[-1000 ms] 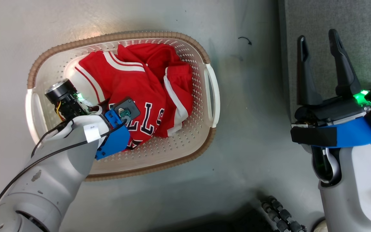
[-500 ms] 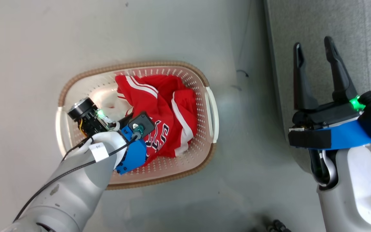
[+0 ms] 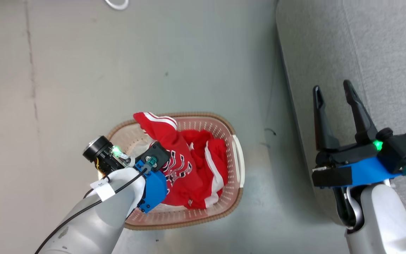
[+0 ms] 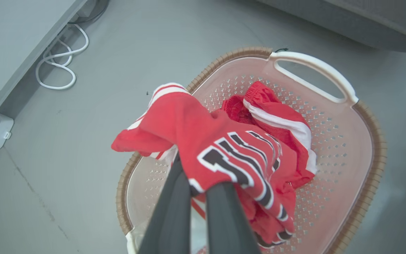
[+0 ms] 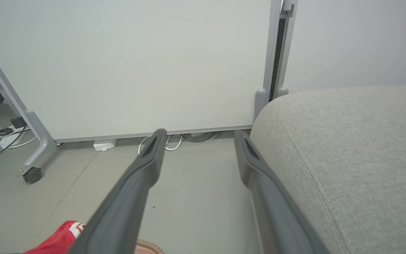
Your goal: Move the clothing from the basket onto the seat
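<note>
Grey floor point(image 3: 153, 70): basket point(image 3: 221, 125) of red clothing point(image 3: 189, 176)

The head view looks straight down from high up. The left wrist view sits close above the basket point(image 3: 239, 155) at the head view's lower centre. The right wrist view faces level and shares the seat point(image 3: 365, 46) with the head view.

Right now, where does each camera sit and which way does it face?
Head view: on the head, looking down at the basket and seat; both forearms and the open right gripper show.
Left wrist view: on the left wrist, looking down the left gripper, shut on the jersey over the basket.
Right wrist view: on the right wrist, facing a white panel and the seat past its fingers.
Head and left wrist share basket and jersey.
</note>
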Controlling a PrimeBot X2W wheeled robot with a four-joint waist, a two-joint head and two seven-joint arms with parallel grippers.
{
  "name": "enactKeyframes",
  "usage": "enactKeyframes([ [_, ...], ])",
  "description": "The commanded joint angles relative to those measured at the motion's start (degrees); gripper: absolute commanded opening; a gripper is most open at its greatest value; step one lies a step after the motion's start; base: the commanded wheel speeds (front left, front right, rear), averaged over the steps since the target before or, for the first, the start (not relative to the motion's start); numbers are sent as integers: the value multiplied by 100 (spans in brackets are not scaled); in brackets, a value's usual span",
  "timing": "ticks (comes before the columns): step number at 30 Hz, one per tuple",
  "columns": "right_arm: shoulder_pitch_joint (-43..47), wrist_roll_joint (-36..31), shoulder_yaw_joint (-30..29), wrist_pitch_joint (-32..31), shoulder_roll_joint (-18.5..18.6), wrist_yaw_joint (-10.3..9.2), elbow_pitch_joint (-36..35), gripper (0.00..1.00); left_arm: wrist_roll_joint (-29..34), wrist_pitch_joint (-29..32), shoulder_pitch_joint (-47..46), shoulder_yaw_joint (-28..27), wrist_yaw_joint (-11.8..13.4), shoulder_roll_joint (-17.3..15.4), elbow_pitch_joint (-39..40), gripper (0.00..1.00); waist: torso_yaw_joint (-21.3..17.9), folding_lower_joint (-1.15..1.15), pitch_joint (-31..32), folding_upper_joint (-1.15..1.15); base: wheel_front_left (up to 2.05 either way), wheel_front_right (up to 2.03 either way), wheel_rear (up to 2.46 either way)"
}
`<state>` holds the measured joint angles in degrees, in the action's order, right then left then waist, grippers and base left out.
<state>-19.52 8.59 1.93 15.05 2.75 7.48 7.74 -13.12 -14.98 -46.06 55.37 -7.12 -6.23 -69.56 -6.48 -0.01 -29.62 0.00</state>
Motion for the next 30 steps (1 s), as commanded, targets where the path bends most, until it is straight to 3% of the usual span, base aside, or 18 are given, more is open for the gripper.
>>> enactKeyframes([
  [1,95,-41,-3,20,24,3,17,100,-36,-26,54,-38,-21,-40,100,0,115,1,347,0,0,0,0],
  [18,896,22,-48,19,24,3,217,100,-642,-29,460,-1113,-31,-556,1711,0,279,1,1884,0,0,0,0],
  [30,1264,58,-91,19,24,3,186,100,-727,-25,372,-1759,1,-418,2588,0,330,1,2406,0,0,0,0],
])
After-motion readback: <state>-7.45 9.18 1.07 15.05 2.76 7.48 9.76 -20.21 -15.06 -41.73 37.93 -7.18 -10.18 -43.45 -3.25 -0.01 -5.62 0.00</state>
